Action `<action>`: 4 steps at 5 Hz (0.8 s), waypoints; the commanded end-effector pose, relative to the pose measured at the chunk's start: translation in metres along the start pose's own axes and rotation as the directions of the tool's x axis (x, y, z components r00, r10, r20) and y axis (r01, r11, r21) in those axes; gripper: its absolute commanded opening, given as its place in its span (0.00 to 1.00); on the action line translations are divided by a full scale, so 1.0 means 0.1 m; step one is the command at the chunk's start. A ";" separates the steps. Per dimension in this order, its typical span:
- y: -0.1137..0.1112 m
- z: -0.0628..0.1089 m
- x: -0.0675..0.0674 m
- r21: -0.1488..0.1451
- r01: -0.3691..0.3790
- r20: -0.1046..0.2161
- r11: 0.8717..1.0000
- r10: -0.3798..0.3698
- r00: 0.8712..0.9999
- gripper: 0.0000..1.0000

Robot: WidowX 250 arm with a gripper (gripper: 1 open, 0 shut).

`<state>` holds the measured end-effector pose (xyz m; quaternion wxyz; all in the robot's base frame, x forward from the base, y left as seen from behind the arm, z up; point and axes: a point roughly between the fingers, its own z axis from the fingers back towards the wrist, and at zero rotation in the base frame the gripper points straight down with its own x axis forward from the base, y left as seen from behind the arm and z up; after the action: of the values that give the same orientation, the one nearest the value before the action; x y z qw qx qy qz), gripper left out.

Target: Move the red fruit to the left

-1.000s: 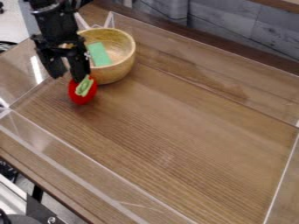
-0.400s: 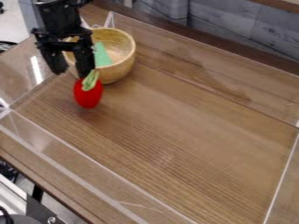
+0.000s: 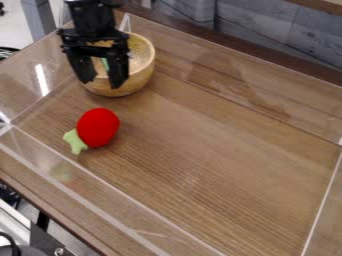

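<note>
The red fruit (image 3: pixel 96 127) lies on the wooden tabletop (image 3: pixel 214 140) at the left, its light green leafy stub (image 3: pixel 75 142) pointing toward the front left. My gripper (image 3: pixel 102 70) hangs open well above and behind it, in front of the wooden bowl (image 3: pixel 139 60), with nothing between its black fingers. The fruit lies free, apart from the gripper and the bowl.
The wooden bowl stands at the back left, its inside mostly hidden by my gripper. Clear plastic walls (image 3: pixel 40 150) ring the tabletop on all sides. A grey backdrop runs behind the far edge.
The fruit has dropped from under my fingers and rolled toward the front left. My gripper has risen and shifted right, toward the bowl, staying open.
</note>
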<state>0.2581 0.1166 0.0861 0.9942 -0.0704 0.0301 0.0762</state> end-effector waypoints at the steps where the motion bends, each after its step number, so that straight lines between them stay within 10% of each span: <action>1: 0.03 0.26 0.01 0.028 0.020 0.055 0.999 -0.022 0.998 1.00; 2: 0.05 0.36 -0.04 0.030 0.041 0.050 0.999 -0.042 0.998 1.00; 3: 0.03 0.39 -0.03 0.034 0.070 0.047 0.997 -0.072 0.996 0.00; 4: 0.05 0.35 -0.02 0.041 0.093 0.039 0.995 -0.095 0.995 0.00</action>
<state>0.2510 0.1231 0.1043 0.9964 -0.0668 0.0368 0.0365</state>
